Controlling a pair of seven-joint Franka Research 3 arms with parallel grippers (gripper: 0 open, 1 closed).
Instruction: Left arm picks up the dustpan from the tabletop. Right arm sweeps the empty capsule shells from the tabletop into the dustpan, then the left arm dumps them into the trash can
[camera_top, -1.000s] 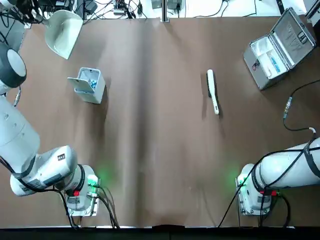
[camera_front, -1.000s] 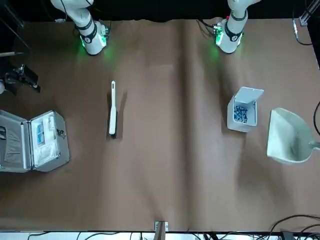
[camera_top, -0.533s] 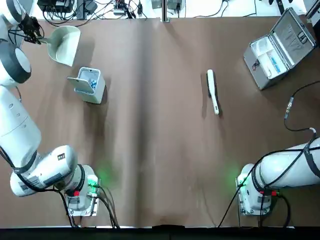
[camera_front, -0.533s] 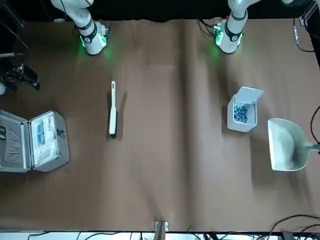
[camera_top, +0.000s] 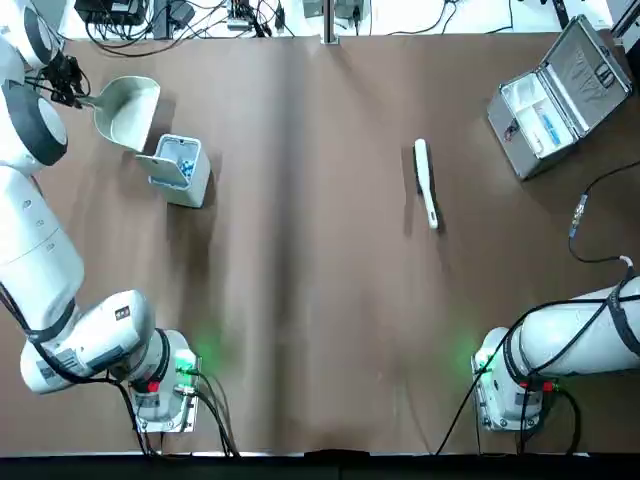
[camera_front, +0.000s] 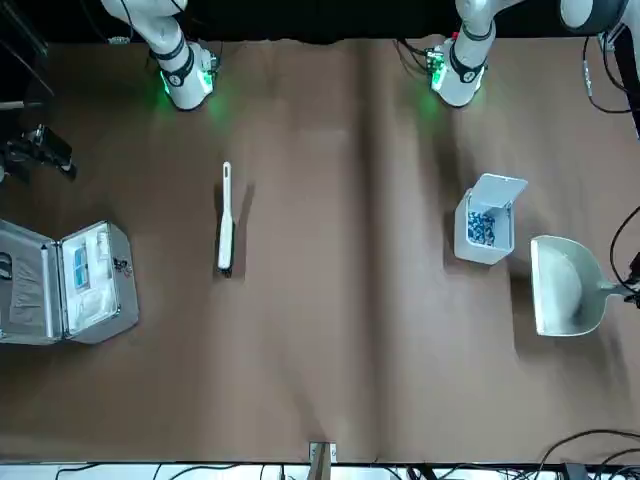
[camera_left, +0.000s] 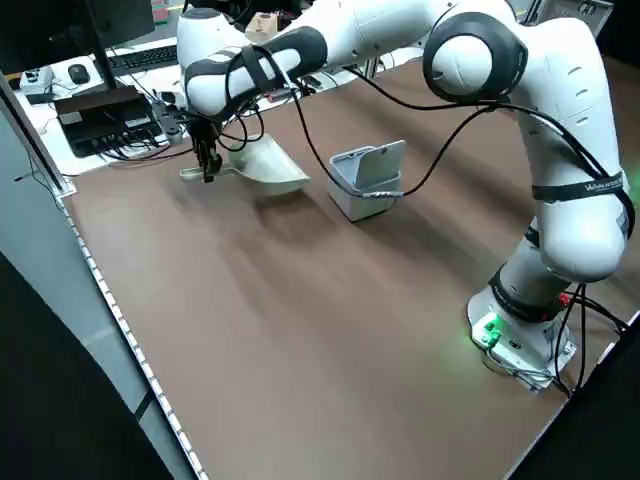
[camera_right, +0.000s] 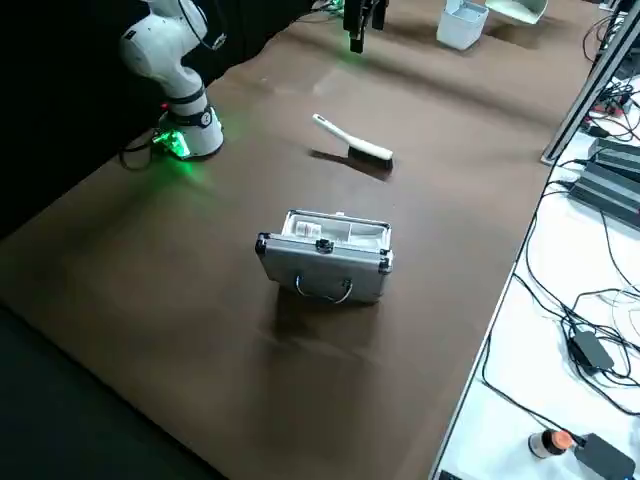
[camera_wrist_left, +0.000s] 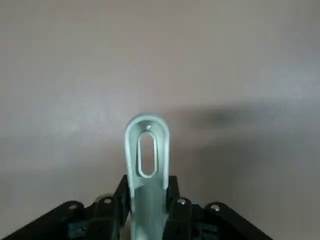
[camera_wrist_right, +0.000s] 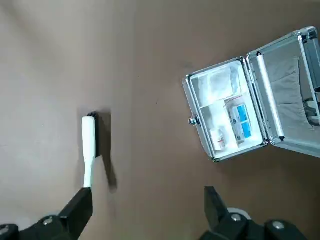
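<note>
On the brown counter, the left gripper, fingers clamped on the dustpan at far left, now brings it nearer the trash can, likely readying for sweeping; the right gripper hangs at right, fingers apart.

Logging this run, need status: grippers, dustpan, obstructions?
Left gripper shut on dustpan handle, pan beside trash can. Right gripper open, idle above table. Bin's flap up.

1. Dustpan: pale, wide rounded pan; slotted handle clamped in left gripper. Held above counter, far left part, near bin.
2. Trash can: small, pale, boxy. Upright on counter, flap lid open, blue bits inside.
</note>
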